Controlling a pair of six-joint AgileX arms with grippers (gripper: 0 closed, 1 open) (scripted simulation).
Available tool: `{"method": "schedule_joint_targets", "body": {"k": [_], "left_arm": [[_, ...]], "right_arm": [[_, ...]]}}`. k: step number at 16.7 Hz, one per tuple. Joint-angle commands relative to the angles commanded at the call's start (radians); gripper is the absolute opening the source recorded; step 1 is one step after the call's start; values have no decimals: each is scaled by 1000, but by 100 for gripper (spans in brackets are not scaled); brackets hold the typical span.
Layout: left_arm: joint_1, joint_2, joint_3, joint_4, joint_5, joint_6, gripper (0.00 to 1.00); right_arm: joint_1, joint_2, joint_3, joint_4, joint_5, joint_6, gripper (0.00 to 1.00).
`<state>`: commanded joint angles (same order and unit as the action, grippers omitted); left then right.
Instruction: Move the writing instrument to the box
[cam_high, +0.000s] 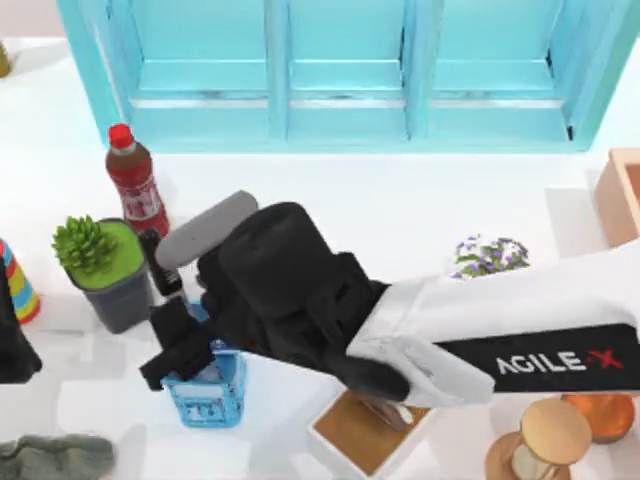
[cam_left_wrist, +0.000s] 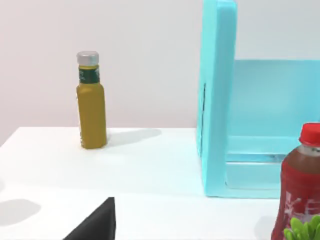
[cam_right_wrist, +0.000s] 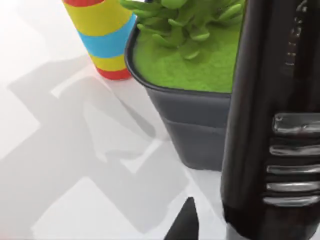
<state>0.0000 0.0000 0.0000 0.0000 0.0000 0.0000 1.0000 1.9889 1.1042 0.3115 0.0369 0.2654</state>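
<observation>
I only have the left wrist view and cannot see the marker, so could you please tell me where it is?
Observer: The marker slants between the red bottle and the right arm, with its black cap beside the plant pot.
Operator: Is the right gripper near it?
Observer: Yes, the right gripper is close by. Its wrist view shows the cap right in front.
Operator: And the box?
Observer: The box sits at the table's right edge, opposite the parked left arm.

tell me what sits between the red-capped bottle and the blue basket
In the top view the marker lies between the red-capped bottle and the blue basket, its black cap end beside the plant pot.
</observation>
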Motion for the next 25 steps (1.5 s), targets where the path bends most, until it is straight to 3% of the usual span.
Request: {"method": "schedule_joint_targets", "body": {"k": [10,19,22,25], "left_arm": [[0,0,0,0,0,0,100],[0,0,0,0,0,0,100],[0,0,0,0,0,0,100],[0,0,0,0,0,0,100]], "right_arm": [[-220,-575,-111,-446,-188,-117,0],[-266,-609,-103,-514,-215,-150,0],[-388,-614,-65,-615,-246,-232,0],[-596,-635,-12,-758,-292,-352,0]]}}
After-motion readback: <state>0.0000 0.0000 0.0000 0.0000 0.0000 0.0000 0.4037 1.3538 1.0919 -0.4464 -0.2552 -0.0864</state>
